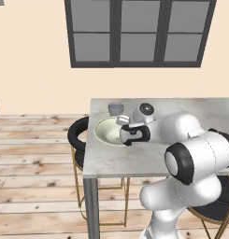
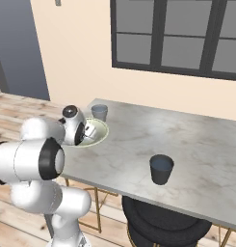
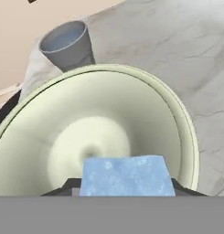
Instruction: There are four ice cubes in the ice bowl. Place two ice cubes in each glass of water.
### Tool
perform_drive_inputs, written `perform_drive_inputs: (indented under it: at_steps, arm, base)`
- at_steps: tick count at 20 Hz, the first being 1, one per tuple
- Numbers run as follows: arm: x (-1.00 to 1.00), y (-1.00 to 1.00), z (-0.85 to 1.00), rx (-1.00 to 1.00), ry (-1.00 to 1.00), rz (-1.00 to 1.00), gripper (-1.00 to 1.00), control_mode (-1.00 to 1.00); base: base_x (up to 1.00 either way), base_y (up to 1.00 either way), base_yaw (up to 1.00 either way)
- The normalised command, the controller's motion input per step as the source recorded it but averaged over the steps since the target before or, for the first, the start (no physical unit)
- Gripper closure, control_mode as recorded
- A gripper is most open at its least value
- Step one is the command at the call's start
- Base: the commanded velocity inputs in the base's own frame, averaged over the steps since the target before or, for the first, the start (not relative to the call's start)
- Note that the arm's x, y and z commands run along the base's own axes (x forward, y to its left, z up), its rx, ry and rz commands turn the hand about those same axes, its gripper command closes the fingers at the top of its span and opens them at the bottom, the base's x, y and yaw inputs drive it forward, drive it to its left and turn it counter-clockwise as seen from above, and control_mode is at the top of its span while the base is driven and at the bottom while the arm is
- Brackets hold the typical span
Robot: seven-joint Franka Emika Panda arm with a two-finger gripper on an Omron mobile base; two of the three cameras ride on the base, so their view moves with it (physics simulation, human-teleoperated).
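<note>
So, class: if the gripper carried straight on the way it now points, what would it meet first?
Probably the ice bowl: the gripper, shut on an ice cube, aims into the bowl's hollow, so its inner surface comes first. Depth is hard to judge.

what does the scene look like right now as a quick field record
end effector: over the ice bowl, fingers either side of an ice cube
ice cube: pale blue, between the fingertips, above the bowl's inside
ice bowl: cream-green, near the table's corner; no other cubes visible in it in the hand view
near glass: just behind the bowl
far glass: apart, toward the table's front edge
table: grey marble top
</note>
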Motion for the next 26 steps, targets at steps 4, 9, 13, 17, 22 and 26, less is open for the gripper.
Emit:
perform_drive_inputs:
  at_steps: [4,9,13,17,22,26]
  arm:
    - [-0.73,-0.95,1.0,0.13,-0.12,-0.23,1.0,-1.0]
    - [-0.86,-1.0,1.0,0.02,0.0,-0.3,1.0,-1.0]
    - [-0.73,-0.97,0.88,0.0,0.06,-0.4,1.0,-1.0]
    - [-0.69,-0.98,0.8,0.0,0.07,-0.4,1.0,-1.0]
    - [-0.59,-1.0,0.1,0.08,0.0,-0.22,1.0,-1.0]
    - [-0.12,-0.92,0.0,0.12,0.0,-0.01,1.0,-1.0]
  base:
    - [0.0,0.0,0.0]
    - [0.0,0.0,0.0]
    - [0.0,0.0,0.0]
    - [0.0,0.0,0.0]
    - [0.0,0.0,0.0]
    - [0.0,0.0,0.0]
